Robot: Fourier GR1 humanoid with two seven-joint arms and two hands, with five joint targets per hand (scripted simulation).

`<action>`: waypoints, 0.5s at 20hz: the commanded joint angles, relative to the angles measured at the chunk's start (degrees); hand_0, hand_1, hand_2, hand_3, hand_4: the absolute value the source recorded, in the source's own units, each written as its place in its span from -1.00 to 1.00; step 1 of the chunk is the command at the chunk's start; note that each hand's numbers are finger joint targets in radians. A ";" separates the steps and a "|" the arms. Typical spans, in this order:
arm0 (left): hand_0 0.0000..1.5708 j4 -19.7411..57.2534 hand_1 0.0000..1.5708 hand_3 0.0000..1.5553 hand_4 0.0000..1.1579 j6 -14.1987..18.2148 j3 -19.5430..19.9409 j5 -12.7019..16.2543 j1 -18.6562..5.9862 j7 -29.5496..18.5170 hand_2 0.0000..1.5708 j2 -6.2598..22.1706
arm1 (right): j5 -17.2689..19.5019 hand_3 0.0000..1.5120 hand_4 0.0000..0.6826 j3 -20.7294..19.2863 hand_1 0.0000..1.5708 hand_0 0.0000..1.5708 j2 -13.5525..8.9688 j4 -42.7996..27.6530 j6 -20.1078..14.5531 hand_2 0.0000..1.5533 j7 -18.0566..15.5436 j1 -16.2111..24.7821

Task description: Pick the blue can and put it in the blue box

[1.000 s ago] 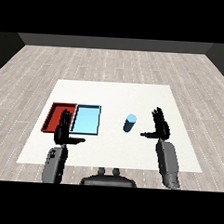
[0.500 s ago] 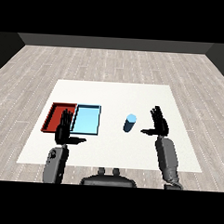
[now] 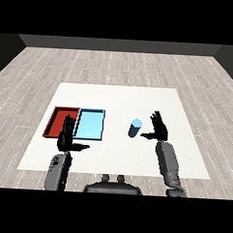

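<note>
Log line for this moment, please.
phase: reach | right hand: open, beside blue can, apart | can: upright on table | light blue tray: empty

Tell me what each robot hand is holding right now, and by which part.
Nothing is held. The right robot hand is open beside the blue can, apart from it. The left robot hand is open near the red tray.

Can (image 3: 134, 128) right of both trays (image 3: 90, 136)

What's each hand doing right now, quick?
Left hand: open, holding nothing, near the red tray.
Right hand: open, holding nothing, beside the upright blue cylindrical can, not touching it.
</note>
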 commanded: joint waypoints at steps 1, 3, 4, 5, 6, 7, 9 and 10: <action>-1.00 0.91 -1.00 -1.00 -1.00 -0.44 1.37 1.36 -1.71 0.08 -1.00 0.59 | 0.57 -1.00 -1.00 0.43 -1.00 -1.00 0.57 3.78 -0.61 -1.00 -2.00 -0.10; -1.00 -0.81 -1.00 -1.00 -1.00 -1.11 -0.16 1.06 1.35 -1.56 -1.00 -0.43 | -1.38 -1.00 -1.00 -0.48 -1.00 -1.00 -1.22 2.51 0.76 -1.00 1.62 -0.45; -1.00 1.80 -1.00 -1.00 -1.00 0.40 0.45 0.93 -2.60 -0.48 -1.00 -0.66 | -0.75 -1.00 -1.00 -1.88 -1.00 -1.00 -2.27 8.07 1.20 -1.00 -2.69 -2.79; -1.00 -1.96 -1.00 -1.00 -1.00 -2.59 0.77 2.65 1.26 1.25 -1.00 1.19 | -0.08 -1.00 -1.00 -0.20 -1.00 -1.00 0.12 6.52 -0.70 -1.00 -2.18 -1.24; -1.00 -4.29 -1.00 -1.00 -1.00 3.26 -3.31 0.17 0.96 1.85 -1.00 -1.69 | 1.45 -1.00 -1.00 0.78 -1.00 -1.00 2.99 9.65 -3.33 -1.00 -3.41 -5.26; -1.00 4.35 -1.00 -1.00 -1.00 -0.28 2.23 2.87 -5.41 0.55 -1.00 0.62 | -0.27 -1.00 -1.00 -0.10 -1.00 -1.00 0.21 7.41 -0.49 -1.00 -2.52 -2.84; -1.00 -2.20 -1.00 -1.00 -1.00 1.45 -0.85 0.33 -0.55 1.84 -1.00 -0.61 | -0.35 -1.00 -1.00 -0.52 -1.00 -1.00 -0.18 12.11 0.70 -1.00 -4.27 -3.97; -1.00 -2.35 -1.00 -1.00 -1.00 0.49 -1.42 -0.21 2.30 0.07 -1.00 -0.63 | 0.53 -1.00 -1.00 0.89 -1.00 -1.00 0.69 9.77 0.57 -1.00 -4.83 -2.00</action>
